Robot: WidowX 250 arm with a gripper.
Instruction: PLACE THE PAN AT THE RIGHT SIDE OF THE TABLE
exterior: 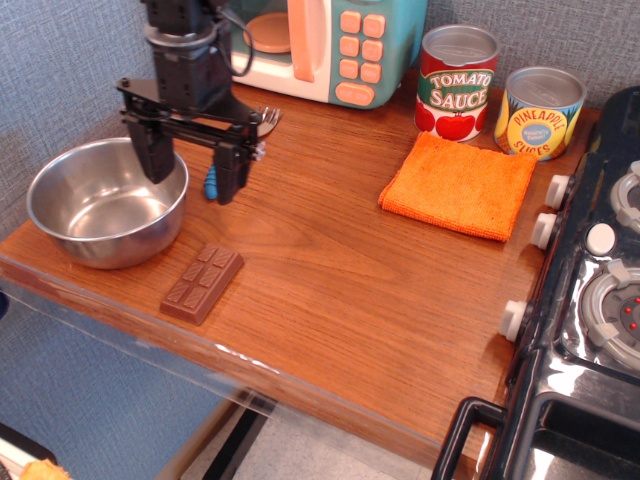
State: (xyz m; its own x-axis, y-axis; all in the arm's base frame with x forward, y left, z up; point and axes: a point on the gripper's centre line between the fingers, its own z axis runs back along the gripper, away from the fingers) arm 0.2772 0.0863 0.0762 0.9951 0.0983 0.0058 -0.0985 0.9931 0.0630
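The pan (105, 203), a round shiny steel bowl, sits at the left front of the brown wood table (340, 290). My gripper (193, 170) is open and empty, fingers pointing down. It hovers over the pan's right rim, with the left finger (158, 160) over the bowl and the right finger (229, 178) just outside it. It is not touching the pan as far as I can tell.
A chocolate bar (203, 282) lies in front of the pan. A blue-handled fork (262, 121) is partly hidden behind the gripper. An orange cloth (458, 184), tomato sauce can (456, 81) and pineapple can (539, 112) stand at the right back. A toy microwave (320, 45) is behind; a black stove (590, 300) borders the right.
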